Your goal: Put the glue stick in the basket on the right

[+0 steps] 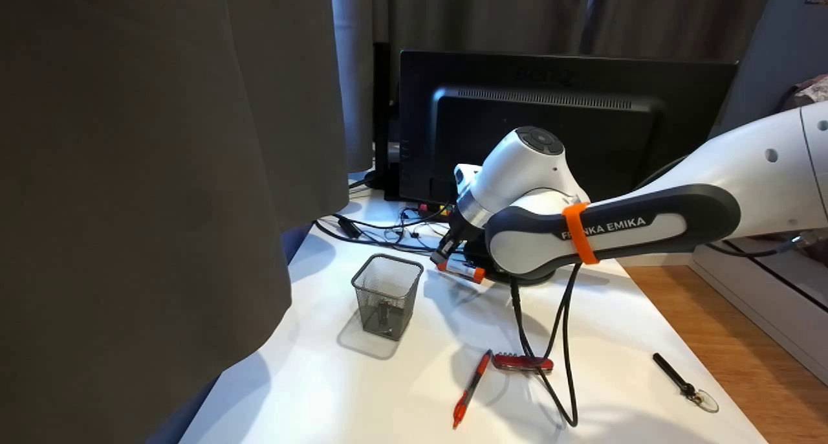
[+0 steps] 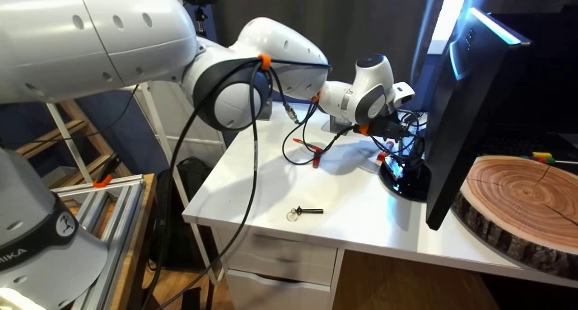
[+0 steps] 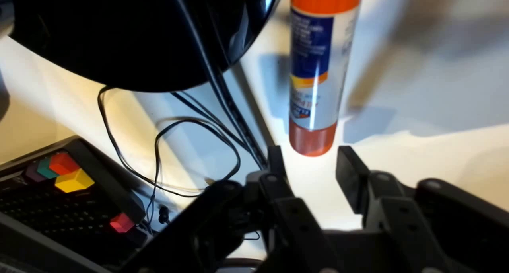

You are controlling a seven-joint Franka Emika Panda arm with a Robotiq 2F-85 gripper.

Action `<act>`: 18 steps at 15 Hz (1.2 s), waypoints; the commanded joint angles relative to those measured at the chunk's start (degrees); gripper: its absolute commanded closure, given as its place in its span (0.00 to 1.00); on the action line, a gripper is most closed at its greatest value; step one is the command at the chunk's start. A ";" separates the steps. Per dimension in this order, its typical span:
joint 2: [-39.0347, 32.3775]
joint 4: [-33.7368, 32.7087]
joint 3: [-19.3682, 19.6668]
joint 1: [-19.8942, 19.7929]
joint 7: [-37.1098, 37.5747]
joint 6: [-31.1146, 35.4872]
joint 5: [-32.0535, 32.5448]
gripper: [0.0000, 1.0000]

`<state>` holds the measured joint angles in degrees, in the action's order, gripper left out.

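Observation:
The glue stick (image 3: pixel 318 74), white with orange-red ends, lies on the white table beside the monitor's black base. It shows in both exterior views (image 1: pixel 463 270) (image 2: pixel 389 146), partly hidden in the latter. My gripper (image 3: pixel 310 149) is open and low over the table. Its two fingertips stand on either side of the glue stick's near red end, with a gap on each side. The gripper also shows in an exterior view (image 1: pixel 441 255). The grey wire-mesh basket (image 1: pixel 388 257) stands upright to the left of the gripper there. It is half hidden behind the arm in an exterior view (image 2: pixel 337 125).
The monitor (image 1: pixel 569 75) and its black base (image 3: pixel 119 38) stand close to the gripper. Cables (image 1: pixel 394 237) and a dark keyboard (image 3: pixel 67 197) lie nearby. A red pen (image 1: pixel 472 389), a red pocket knife (image 1: pixel 521 362) and a black key-ring item (image 1: pixel 676 374) lie on the table.

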<state>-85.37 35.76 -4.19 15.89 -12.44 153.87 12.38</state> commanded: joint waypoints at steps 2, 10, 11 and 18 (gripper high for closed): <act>0.00 0.82 0.37 -0.09 -0.04 0.49 -2.02 0.77; -0.04 0.72 0.33 -0.24 1.55 0.97 -3.02 0.23; -0.04 0.79 0.43 -0.22 2.06 0.97 -3.19 0.24; -0.08 2.36 -0.09 -0.52 5.16 0.29 -5.82 0.84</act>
<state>-85.45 37.10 -4.04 15.62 -8.45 153.89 8.54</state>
